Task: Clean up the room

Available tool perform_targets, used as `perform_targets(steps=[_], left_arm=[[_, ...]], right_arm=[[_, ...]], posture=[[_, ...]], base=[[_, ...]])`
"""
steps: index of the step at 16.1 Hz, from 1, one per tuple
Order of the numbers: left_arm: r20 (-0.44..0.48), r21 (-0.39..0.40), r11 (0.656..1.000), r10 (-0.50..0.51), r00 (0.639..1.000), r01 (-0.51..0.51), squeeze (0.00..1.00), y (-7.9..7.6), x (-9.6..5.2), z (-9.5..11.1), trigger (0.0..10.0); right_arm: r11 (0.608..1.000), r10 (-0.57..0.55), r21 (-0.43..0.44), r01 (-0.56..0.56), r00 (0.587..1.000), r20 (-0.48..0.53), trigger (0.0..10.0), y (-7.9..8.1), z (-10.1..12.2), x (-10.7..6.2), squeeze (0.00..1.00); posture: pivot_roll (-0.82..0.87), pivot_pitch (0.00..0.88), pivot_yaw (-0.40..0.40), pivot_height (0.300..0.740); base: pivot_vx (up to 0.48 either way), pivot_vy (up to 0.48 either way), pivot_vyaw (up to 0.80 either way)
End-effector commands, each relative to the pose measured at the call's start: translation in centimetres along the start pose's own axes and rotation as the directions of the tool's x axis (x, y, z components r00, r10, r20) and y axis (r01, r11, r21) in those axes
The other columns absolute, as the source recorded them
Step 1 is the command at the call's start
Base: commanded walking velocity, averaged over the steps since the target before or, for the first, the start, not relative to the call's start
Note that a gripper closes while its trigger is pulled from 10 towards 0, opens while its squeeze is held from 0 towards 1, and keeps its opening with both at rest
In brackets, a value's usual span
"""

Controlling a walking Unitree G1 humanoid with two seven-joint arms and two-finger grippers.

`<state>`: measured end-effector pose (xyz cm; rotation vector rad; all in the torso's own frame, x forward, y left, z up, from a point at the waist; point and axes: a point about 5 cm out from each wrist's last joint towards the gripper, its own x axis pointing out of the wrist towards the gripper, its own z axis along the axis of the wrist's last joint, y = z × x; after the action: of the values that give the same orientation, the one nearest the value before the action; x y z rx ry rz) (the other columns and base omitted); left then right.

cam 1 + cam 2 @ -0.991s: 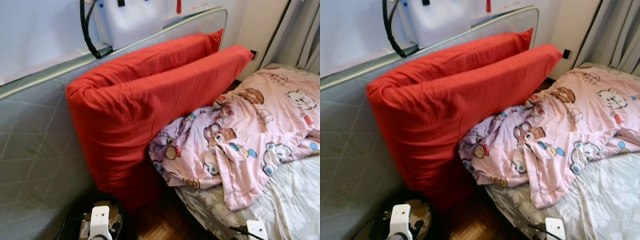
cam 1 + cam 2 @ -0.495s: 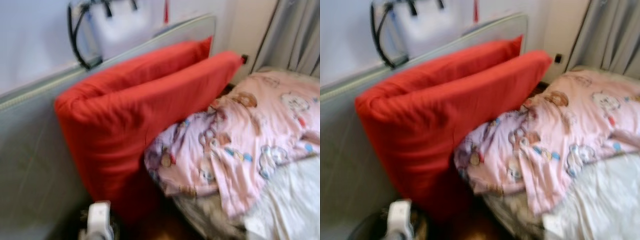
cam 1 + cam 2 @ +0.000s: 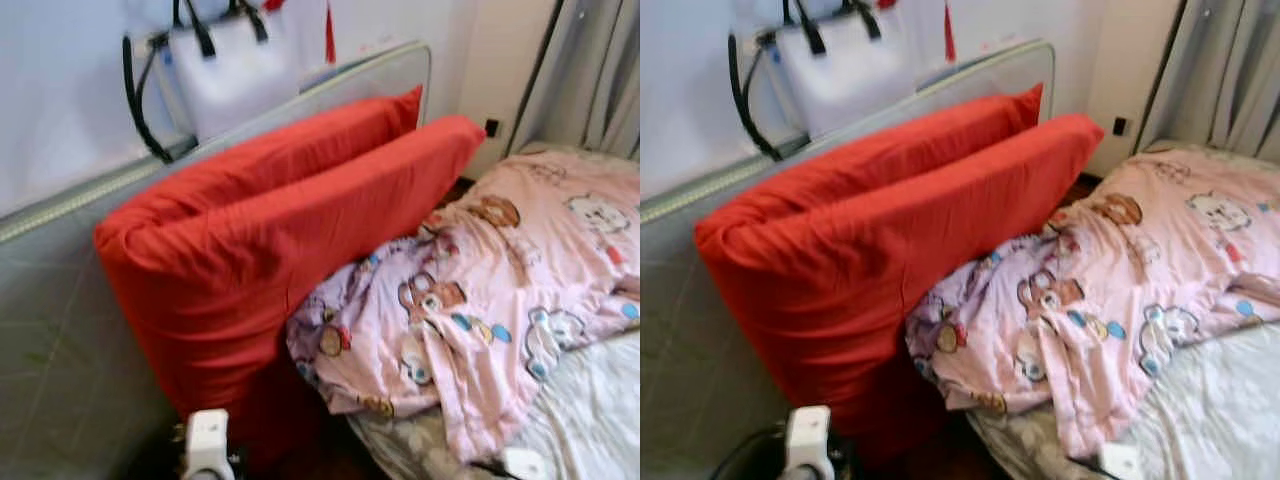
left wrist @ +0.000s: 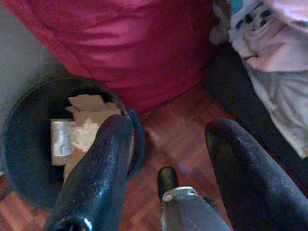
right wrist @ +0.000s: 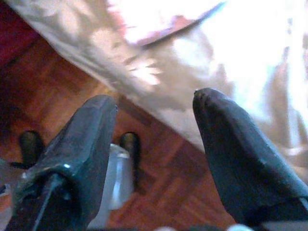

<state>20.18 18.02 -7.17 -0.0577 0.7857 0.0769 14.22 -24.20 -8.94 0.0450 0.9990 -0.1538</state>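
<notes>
Jaws of both grippers hang released and empty: the left gripper (image 4: 163, 159) low over wooden floor (image 4: 178, 130) beside a dark bin (image 4: 24, 159) of paper scraps, the right gripper (image 5: 154, 149) near the bed's edge. Tidying looks barely begun: a pink cartoon blanket (image 3: 480, 300) lies rumpled on the bed (image 3: 590, 420), right of a folded red cushion (image 3: 270, 240) propped against a grey mattress (image 3: 60, 330).

A bedroom with a pale wall (image 3: 60, 90) and grey curtains (image 3: 590, 70) at the right. A grey mattress (image 3: 60, 330) stands on edge against the wall. The floor (image 4: 178, 139) is reddish-brown wood parquet.
</notes>
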Motion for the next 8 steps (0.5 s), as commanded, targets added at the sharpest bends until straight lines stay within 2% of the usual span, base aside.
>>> perform_targets(steps=[1, 5, 8], left_arm=[[-0.013, 0.012, 0.999, 0.035, 0.999, -0.035, 0.00, 1.4, -0.1, -0.2, 10.0], [0.051, 0.007, 1.000, 0.023, 0.998, -0.024, 0.00, 1.3, 0.1, 1.1, 10.0], [0.185, -0.018, 1.000, 0.010, 0.983, -0.007, 0.00, 1.3, 0.4, 3.8, 10.0]], right_arm=[[1.000, 0.027, 0.007, -0.027, 0.999, 0.029, 10.0, 1.2, 1.0, 0.3, 0.00], [0.999, 0.022, 0.034, -0.024, 0.999, 0.048, 10.0, 1.2, 1.0, 0.3, 0.00], [0.997, 0.026, 0.064, -0.033, 0.995, 0.097, 10.0, 1.2, 1.4, 0.3, 0.00]], posture=[[-0.02, 0.003, 0.037, 0.740], [-0.02, 0.006, 0.037, 0.740], [-0.02, 0.008, 0.035, 0.740]], base=[[0.262, 0.000, 0.00], [0.000, 0.000, 0.00], [0.000, 0.000, 0.00]])
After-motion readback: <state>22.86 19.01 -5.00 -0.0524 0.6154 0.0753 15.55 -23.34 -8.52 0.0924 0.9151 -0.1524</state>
